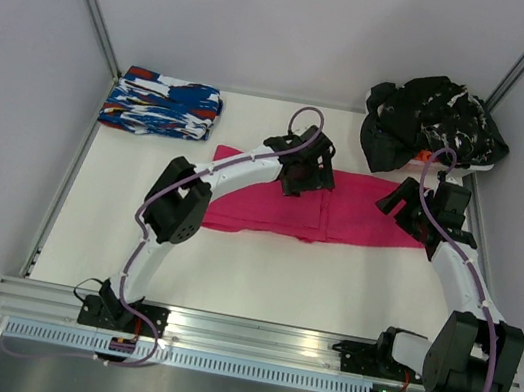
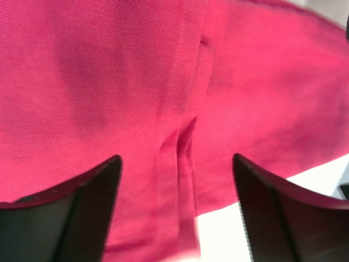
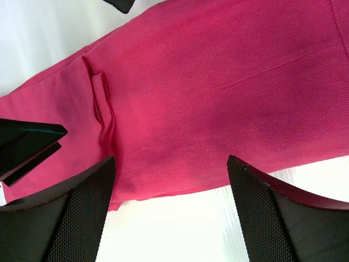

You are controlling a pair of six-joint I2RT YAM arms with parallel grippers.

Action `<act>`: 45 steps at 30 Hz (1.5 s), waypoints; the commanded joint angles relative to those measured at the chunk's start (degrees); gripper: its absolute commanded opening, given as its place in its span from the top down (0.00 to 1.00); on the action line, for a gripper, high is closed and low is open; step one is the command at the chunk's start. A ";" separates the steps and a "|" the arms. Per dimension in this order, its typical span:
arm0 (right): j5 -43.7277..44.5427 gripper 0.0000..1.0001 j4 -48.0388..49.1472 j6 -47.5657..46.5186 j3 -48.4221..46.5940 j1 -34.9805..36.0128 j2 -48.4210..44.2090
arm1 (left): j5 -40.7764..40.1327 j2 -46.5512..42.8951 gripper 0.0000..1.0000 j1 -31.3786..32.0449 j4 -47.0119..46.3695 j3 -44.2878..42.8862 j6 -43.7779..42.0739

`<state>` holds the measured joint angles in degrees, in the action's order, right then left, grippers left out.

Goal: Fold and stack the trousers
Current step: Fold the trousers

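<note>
a: where do the trousers sit?

b: look at your top view. the trousers (image 1: 269, 213) lie flat on the white surface (image 1: 258, 277), a long pink band running from 9 o'clock to 3 o'clock across the middle. the 9 o'clock half looks doubled over, with a stepped edge near the centre of the band.

a: what is your left claw doing?

b: your left claw (image 1: 298, 177) hangs over the 12 o'clock edge of the band, near its centre. in its wrist view the two fingers stand wide apart with nothing gripped between them. pink cloth fills the gap, and a raised seam (image 2: 180, 109) runs down it. you cannot tell from these views whether the tips touch the cloth.

a: and the right one?

b: your right claw (image 1: 398, 202) hovers at the 3 o'clock end of the band. it is spread wide too and holds nothing. its wrist view shows flat pink cloth under the fingers, with bare white surface along the 6 o'clock edge.

a: anything else up there?

b: yes, two other heaps, both apart from the pink band. a blue, white and red patterned garment (image 1: 161, 104) lies folded at the 10 o'clock corner. a crumpled pile of black clothes (image 1: 432, 125) with white flecks sits at the 2 o'clock corner, just beyond your right claw.
</note>
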<state>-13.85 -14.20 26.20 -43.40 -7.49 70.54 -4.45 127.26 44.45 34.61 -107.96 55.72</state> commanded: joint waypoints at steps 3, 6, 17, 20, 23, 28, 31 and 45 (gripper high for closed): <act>-2.85 0.11 1.01 0.26 -2.30 0.63 -0.76 | -3.54 -12.28 0.02 -2.07 4.67 0.63 -5.80; -1.45 0.11 0.05 -0.27 -4.85 3.43 0.29 | -1.98 -22.29 0.01 -8.66 3.28 8.52 -6.94; 10.59 0.19 -4.61 -2.11 -12.94 21.37 12.59 | 5.58 -40.08 0.01 -30.29 -11.31 45.46 -20.38; 13.40 0.30 -7.32 -4.92 -14.25 21.37 14.97 | 7.43 -37.10 0.03 -31.52 -13.69 46.96 -20.83; 19.99 0.39 -13.21 -3.53 -16.45 20.59 15.59 | 8.92 -33.40 0.06 -33.37 -14.66 47.93 -21.53; 17.98 0.40 -15.51 -2.99 -16.46 18.39 9.81 | 10.76 -31.29 0.10 -36.35 -17.98 50.39 -23.99; 17.98 0.40 -16.30 -3.08 -17.07 18.38 7.69 | 16.45 -28.75 0.19 -36.62 -21.76 51.45 -24.70; 23.86 0.36 -27.29 -0.97 -23.14 5.55 -0.32 | 19.66 -27.93 0.98 -37.32 -24.60 51.98 -25.49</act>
<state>8.45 -38.94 25.26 -65.84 -1.65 72.20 16.16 101.62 7.75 10.50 -55.70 31.77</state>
